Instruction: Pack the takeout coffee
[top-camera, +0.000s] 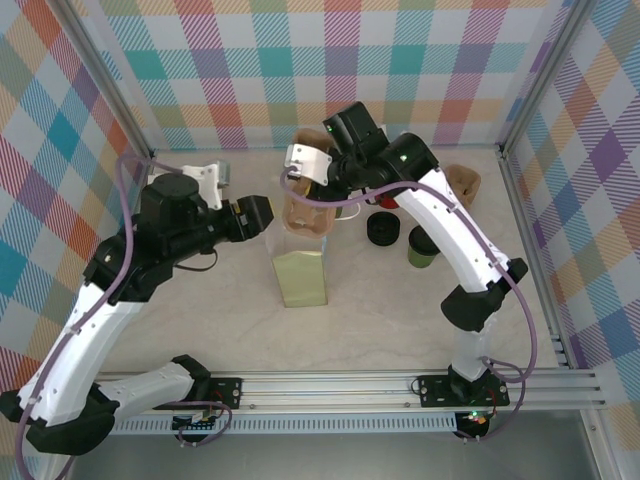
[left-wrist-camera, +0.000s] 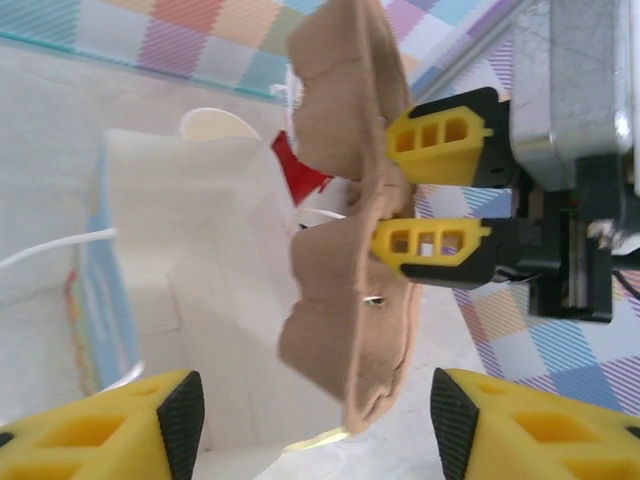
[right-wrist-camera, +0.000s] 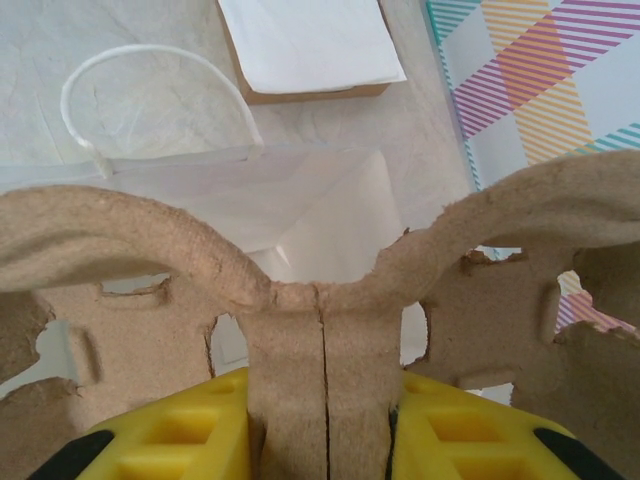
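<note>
A takeout coffee (top-camera: 422, 247), olive-green with a black lid, stands on the table at the right. Another round black lid (top-camera: 382, 228) sits just left of it. My right gripper (top-camera: 320, 190) (right-wrist-camera: 320, 425) is shut on the middle rib of a brown pulp cup carrier (top-camera: 305, 215) (right-wrist-camera: 320, 340) (left-wrist-camera: 350, 300). It holds the carrier over the mouth of the white paper bag (top-camera: 303, 270) (right-wrist-camera: 330, 215) (left-wrist-camera: 190, 280). My left gripper (top-camera: 255, 215) (left-wrist-camera: 318, 430) is open beside the bag's mouth. The carrier's lower edge hangs just beyond its fingertips (left-wrist-camera: 182, 420) without touching them.
A second pulp carrier (top-camera: 462, 182) lies at the back right. A brown box of white napkins (right-wrist-camera: 300, 50) sits beyond the bag, and something red (left-wrist-camera: 300, 172) shows behind the carrier. Metal frame posts and checked walls close in the table.
</note>
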